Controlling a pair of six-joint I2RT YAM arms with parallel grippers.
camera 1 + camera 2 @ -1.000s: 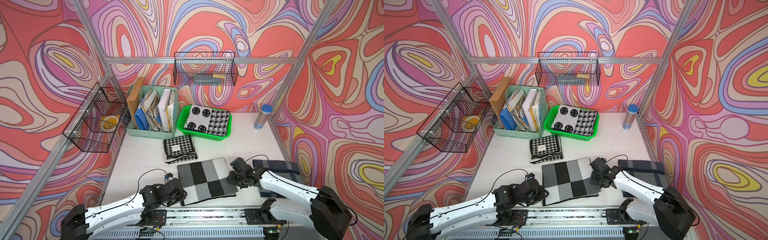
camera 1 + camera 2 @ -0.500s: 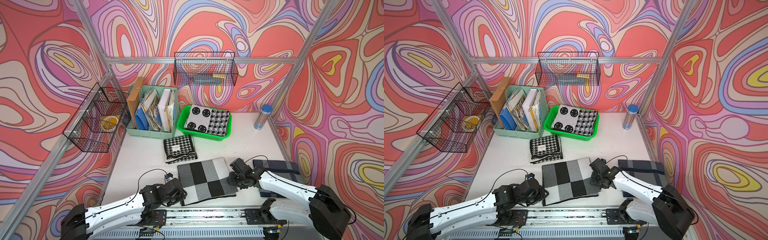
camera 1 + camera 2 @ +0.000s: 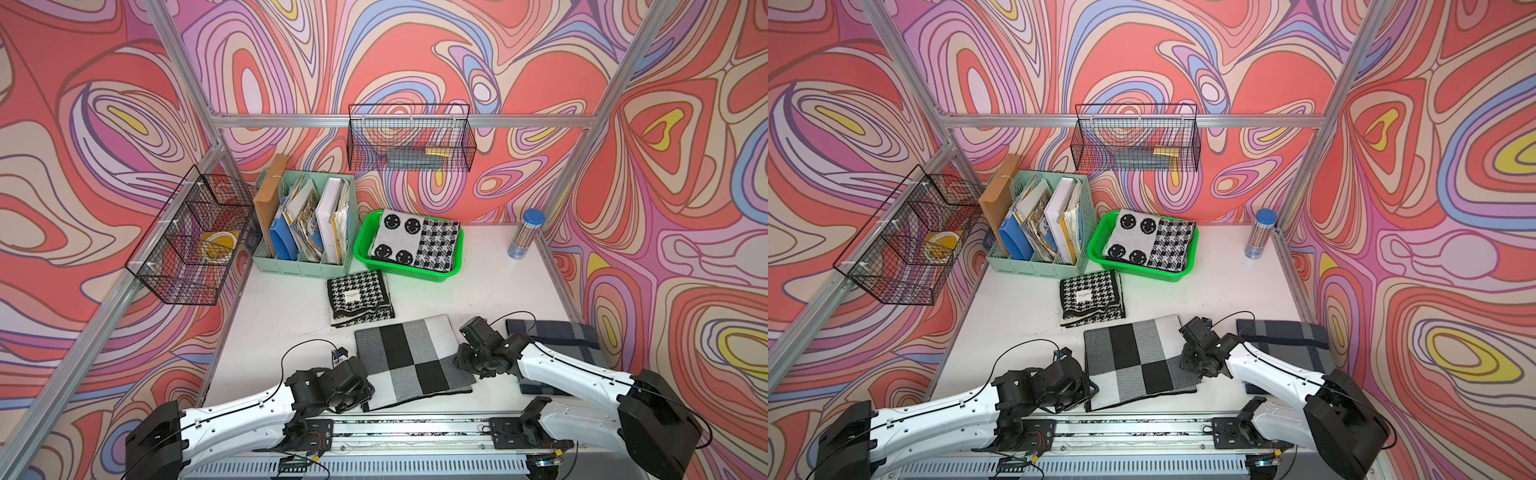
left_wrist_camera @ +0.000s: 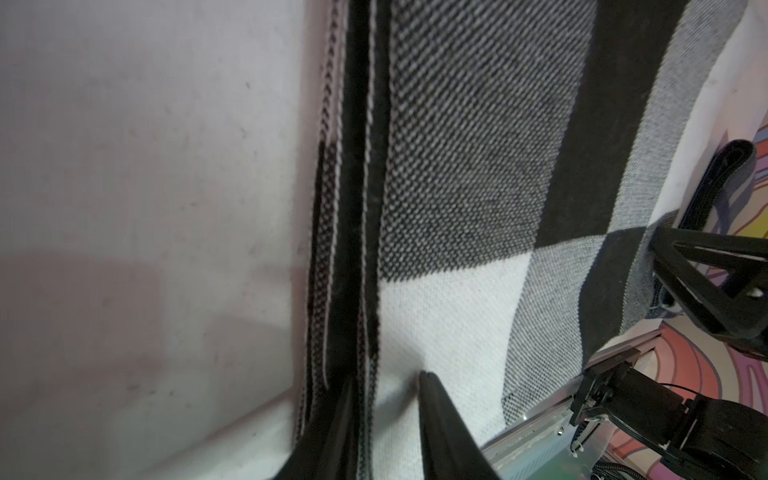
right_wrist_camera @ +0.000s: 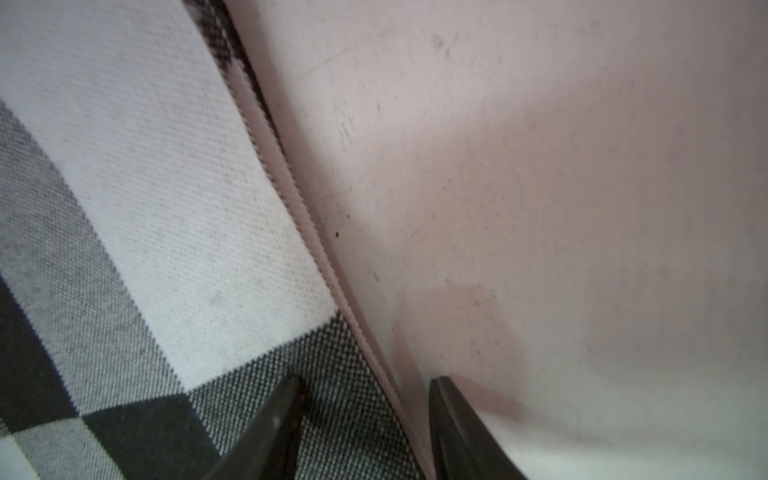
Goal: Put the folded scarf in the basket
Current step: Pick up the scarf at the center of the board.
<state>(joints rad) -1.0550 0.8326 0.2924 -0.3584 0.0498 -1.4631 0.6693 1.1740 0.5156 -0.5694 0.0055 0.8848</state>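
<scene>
1. The folded scarf [image 3: 411, 361], checked in grey, black and white, is seen flat on the worktop [image 3: 291, 316] between the two claws; the basket [image 3: 362, 249] stands well beyond both, past a houndstooth scarf [image 3: 359, 297], and is already laden with one folded scarf [image 3: 415, 241].
2. The left claw [image 4: 386, 395] is set astride the scarf's layered edge, its jaws narrowly apart; whether the cloth is pinched cannot be told; the right claw [image 5: 365, 395] is spread, one finger over the cloth and one over bare worktop, with nothing gripped.
3. All layers should be taken at each side before any lift; a bite on the top ply alone would likely let the fold open.
4. Both sides are best raised together and level, so that sagging is avoided.
5. Enough height should be gained to clear the houndstooth scarf and the basket's rim; the scarf is best lowered squarely onto the one within.
</scene>
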